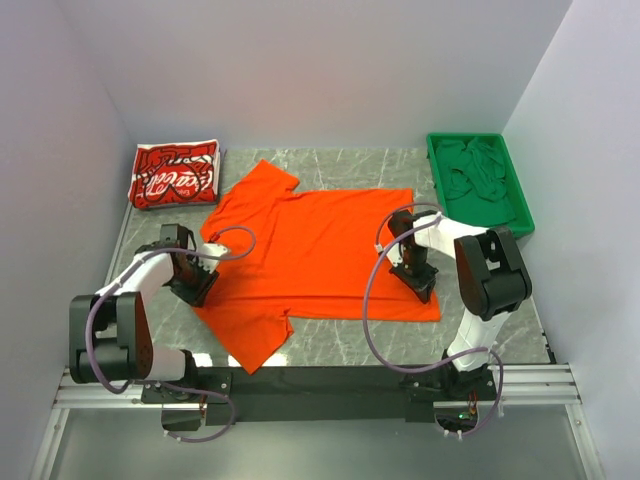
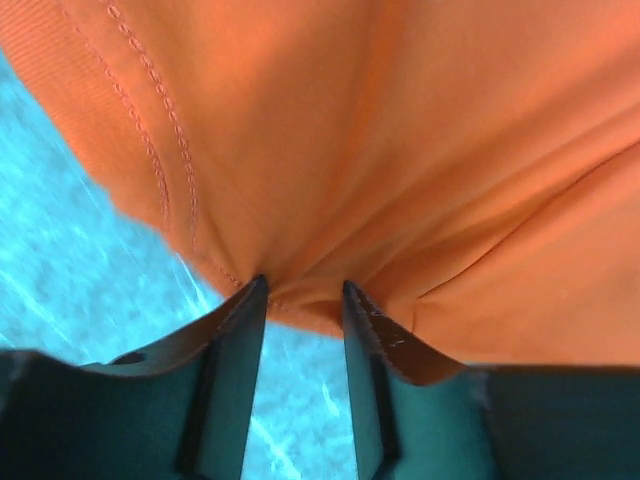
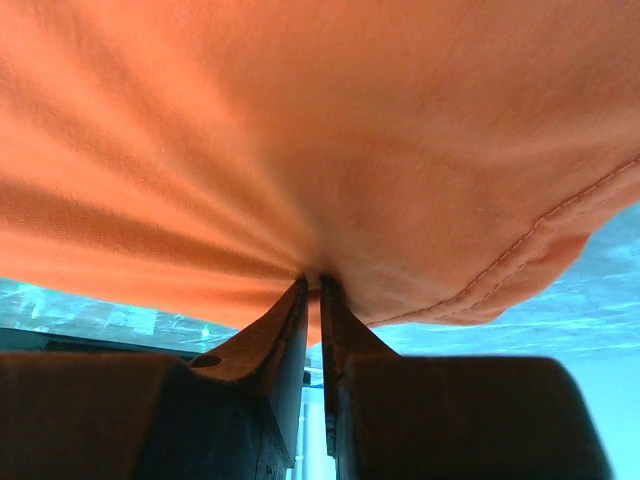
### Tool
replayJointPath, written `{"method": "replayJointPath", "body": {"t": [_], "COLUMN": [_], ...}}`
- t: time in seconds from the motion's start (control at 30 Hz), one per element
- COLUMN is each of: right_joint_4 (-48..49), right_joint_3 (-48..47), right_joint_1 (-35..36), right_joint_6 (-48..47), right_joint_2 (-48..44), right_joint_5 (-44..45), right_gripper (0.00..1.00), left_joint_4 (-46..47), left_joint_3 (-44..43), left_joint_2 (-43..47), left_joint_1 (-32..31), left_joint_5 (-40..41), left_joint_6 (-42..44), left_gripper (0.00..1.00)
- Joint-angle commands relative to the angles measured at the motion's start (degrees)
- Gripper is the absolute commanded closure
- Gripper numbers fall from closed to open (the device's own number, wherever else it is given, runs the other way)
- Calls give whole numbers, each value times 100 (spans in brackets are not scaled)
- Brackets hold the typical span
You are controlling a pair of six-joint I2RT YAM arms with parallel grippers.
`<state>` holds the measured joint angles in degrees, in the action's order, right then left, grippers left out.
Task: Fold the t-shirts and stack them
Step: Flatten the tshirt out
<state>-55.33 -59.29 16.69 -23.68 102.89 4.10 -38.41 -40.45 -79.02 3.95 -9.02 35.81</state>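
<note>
— Where's the orange t-shirt (image 1: pixel 320 250)?
— Spread across the middle of the table (image 1: pixel 350 345); the red t-shirt (image 1: pixel 175 175) sits folded at the far left corner.
— Jaws?
— The left gripper (image 2: pixel 305 290) is part open at the orange one's left edge; the right gripper (image 3: pixel 313 283), nearly closed, nips its right edge.

plain orange t-shirt (image 1: pixel 310 255) spread flat, central, neck leftward, red t-shirt (image 1: pixel 175 175) with white script logo, folded, far left

Top view looks down; wrist views hug, from close above, the orange shirt (image 1: pixel 320 250).
</note>
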Motion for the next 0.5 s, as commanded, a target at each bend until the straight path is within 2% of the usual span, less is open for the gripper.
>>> {"method": "replayJointPath", "body": {"t": [0.0,0.1,0.13,0.23,0.3,0.33,0.43,0.47], "right_joint_4": [348,164,32,-266,-381,-478,-575,-584], "right_joint_3": [137,-117,-205,-644,-1031,-1163,-1541,-1620], "right_joint_1": [-25,-25,-25,-16,-25,-25,-25,-17], "right_joint_6": [-58,-57,-84,-154,-154,-137,-49,-23], "right_joint_2": [29,-67,-120,-260,-322,-305,-147,-42], "right_joint_5": [171,-83,-250,-540,-752,-831,-981,-981], "right_gripper": [83,83,83,83,83,83,83,83], "left_joint_4": [-368,-912,-1061,-1729,-2080,-2091,-1951,-1890], "left_joint_3": [30,-628,-823,-1517,-1764,-1774,-1537,-1362], "left_joint_2": [185,326,396,484,528,581,669,669], "left_joint_1": [168,177,159,54,-217,-593,-1236,-1699], "left_joint_5": [463,-353,-860,-1496,-1884,-1919,-1911,-1824], "left_joint_6": [470,532,584,970,1278,1323,1288,1192], "left_gripper": [56,52,52,52,54,54,58,59]}}
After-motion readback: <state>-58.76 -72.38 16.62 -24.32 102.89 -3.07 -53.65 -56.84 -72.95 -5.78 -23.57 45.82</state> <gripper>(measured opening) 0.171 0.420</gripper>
